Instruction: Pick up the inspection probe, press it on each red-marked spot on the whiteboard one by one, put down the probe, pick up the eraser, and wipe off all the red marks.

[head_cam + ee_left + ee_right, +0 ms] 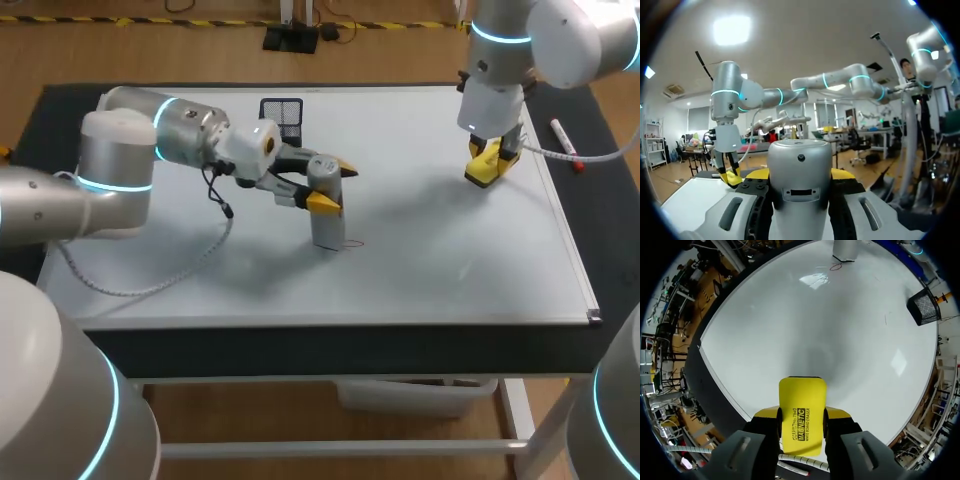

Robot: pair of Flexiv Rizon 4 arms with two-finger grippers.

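Clamping grey probe (326, 222) upright in left end effector (333, 187), base above whiteboard (450, 260) near red mark (352, 243). Pinching yellow eraser (483, 172) in right end effector (492, 160) near table's (605, 200) right edge.

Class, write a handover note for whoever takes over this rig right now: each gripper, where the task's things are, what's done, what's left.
Left gripper: shut on the probe, which is held upright above the whiteboard, a red mark near its base.
Right gripper: shut on the yellow eraser, over the board's right side.
Done: both tools picked up.
Left: finish any pressing, put the probe down, wipe off the red marks.
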